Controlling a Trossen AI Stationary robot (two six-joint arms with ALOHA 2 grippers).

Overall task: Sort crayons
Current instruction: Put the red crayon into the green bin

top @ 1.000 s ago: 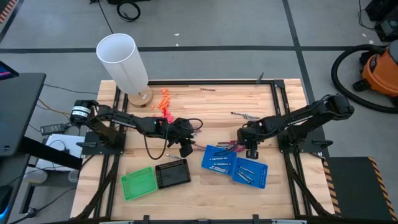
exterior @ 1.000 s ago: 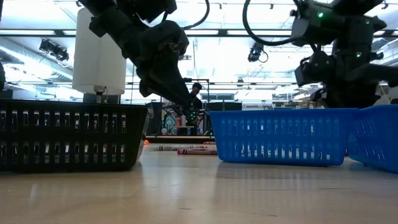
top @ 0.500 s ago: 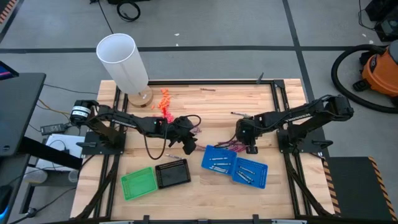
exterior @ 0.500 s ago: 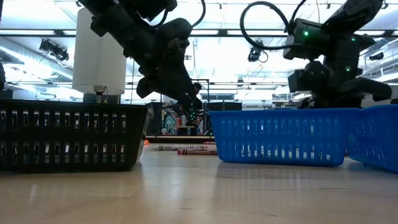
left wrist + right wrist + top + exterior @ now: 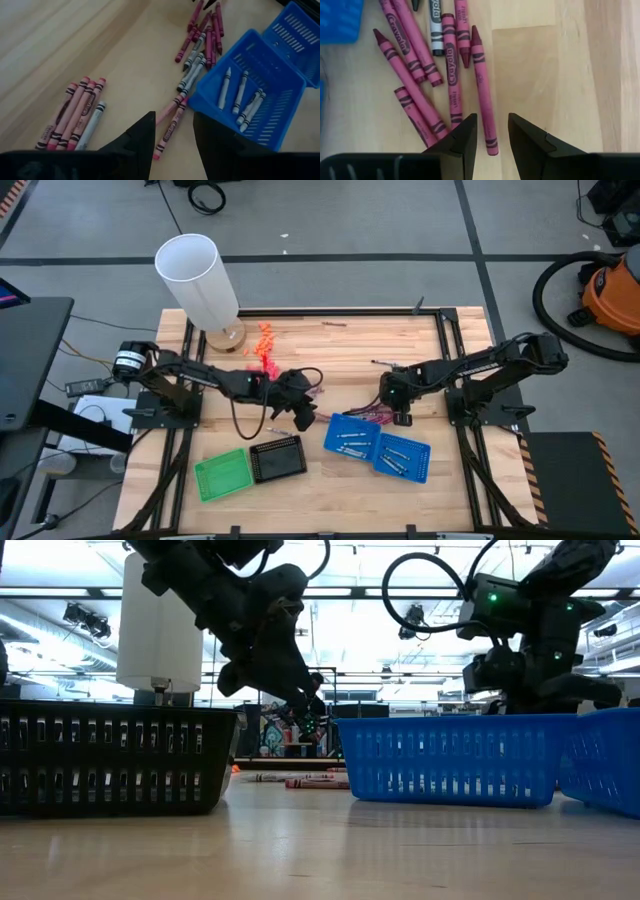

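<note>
Magenta and pink crayons (image 5: 420, 75) lie loose on the wooden table beside two blue baskets (image 5: 375, 445); grey crayons (image 5: 242, 95) lie inside both baskets (image 5: 280, 65). My right gripper (image 5: 492, 132) hangs open over this pile (image 5: 368, 413), pointing steeply down, its fingers on either side of the lower end of one magenta crayon (image 5: 482, 85). My left gripper (image 5: 172, 132) is open above the table, with a pink crayon (image 5: 170, 131) below its gap. A further group of pink crayons (image 5: 75, 112) lies beside it. My left gripper (image 5: 300, 417) is left of the baskets.
A black basket (image 5: 277, 458) and a green basket (image 5: 222, 474) stand near the front edge. A tall white cylinder (image 5: 200, 280) stands at the back left with a heap of orange pieces (image 5: 262, 340) beside it. A stray crayon (image 5: 395, 365) lies farther back.
My right gripper has moved a little toward the table's left and down, over the crayon pile, then held still. My left gripper has rolled slightly about its own axis while staying in place. Neither gripper's gap has changed.
</note>
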